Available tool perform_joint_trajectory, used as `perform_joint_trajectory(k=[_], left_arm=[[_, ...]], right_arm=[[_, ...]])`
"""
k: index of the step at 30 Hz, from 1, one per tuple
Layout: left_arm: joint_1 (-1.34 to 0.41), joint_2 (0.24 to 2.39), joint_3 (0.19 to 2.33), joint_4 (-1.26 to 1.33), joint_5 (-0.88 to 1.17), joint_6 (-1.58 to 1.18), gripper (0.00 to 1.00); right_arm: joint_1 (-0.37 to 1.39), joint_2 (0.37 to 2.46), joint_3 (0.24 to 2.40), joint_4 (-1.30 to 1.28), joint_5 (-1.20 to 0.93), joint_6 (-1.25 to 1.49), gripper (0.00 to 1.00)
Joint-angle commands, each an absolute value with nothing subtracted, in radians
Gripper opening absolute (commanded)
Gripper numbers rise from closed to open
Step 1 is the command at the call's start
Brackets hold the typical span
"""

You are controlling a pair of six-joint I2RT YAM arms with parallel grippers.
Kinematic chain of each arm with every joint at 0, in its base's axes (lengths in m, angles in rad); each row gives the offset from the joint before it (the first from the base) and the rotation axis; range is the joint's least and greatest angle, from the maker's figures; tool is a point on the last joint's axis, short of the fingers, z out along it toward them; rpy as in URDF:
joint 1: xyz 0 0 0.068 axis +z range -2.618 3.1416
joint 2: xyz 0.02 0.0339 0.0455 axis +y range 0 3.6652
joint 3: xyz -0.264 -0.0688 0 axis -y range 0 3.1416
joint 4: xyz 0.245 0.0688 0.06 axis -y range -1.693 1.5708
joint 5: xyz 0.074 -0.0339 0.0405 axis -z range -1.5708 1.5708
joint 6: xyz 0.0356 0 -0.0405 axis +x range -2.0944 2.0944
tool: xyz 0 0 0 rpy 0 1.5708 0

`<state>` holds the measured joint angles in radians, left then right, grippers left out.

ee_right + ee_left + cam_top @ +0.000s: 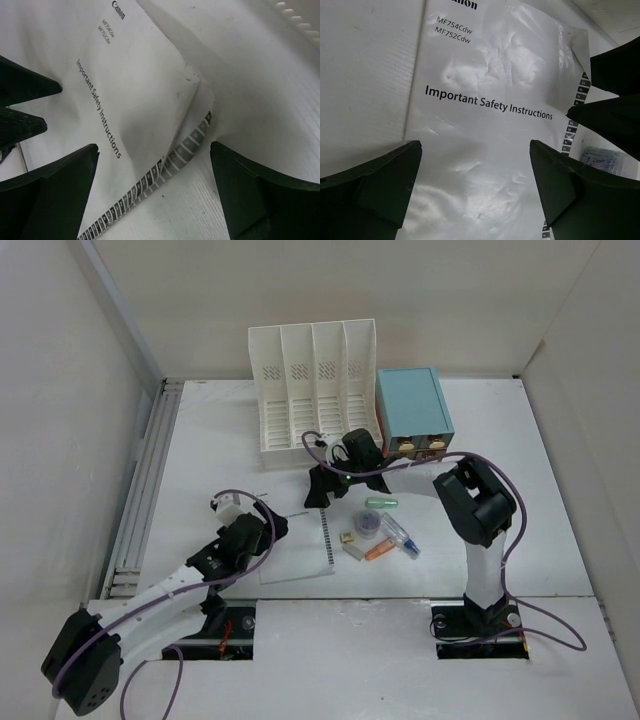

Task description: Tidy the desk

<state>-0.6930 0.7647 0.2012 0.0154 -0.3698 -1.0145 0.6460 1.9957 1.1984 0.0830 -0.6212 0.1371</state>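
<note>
I see left jaws and right jaws wide open, empty, above one booklet [305, 555] with a curled corner. One rack [312, 390] and one box [412, 405] sit at the far edge of the tabletop [210, 440].

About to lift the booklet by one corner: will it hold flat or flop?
Probably flops: the booklet looks thin, and its corner already curls up. Its glossy, crinkled cover may slip when pinched, or slide if pushed.

A white slotted file rack [315, 385] stands at the far side, a light-blue drawer box [413, 412] just right of it. Nearer, a safety booklet [305, 550] lies left of some pens [395, 540].
</note>
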Motion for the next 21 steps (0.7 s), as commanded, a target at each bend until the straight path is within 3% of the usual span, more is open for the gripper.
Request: perform_joint_trajectory(k=[1, 7, 14, 18, 19, 21], left_arm=[[-0.696, 0.798, 0.207, -0.017, -0.393, -1.052, 0.88], [-0.696, 0.825, 0.227, -0.017, -0.393, -1.052, 0.88], [-0.696, 0.896, 0.272, -0.051, -0.36, -1.029, 0.88], [-0.696, 0.907, 0.281, -0.051, -0.351, -1.02, 0.88], [-0.696, 0.907, 0.281, -0.051, -0.351, -1.02, 0.88], [-0.696, 0.907, 0.281, -0.051, -0.342, -1.02, 0.88]], right_arm=[[0.663, 2.026, 1.232, 0.123, -0.664, 0.173, 0.98], [0.672, 2.036, 1.232, 0.123, -0.748, 0.184, 0.85], [0.672, 2.045, 1.253, 0.123, -0.865, 0.184, 0.57], [0.672, 2.045, 1.262, 0.123, -0.931, 0.184, 0.28], [0.672, 2.036, 1.272, 0.123, -0.942, 0.175, 0.12], [0.672, 2.023, 1.272, 0.123, -0.96, 0.175, 0.01]])
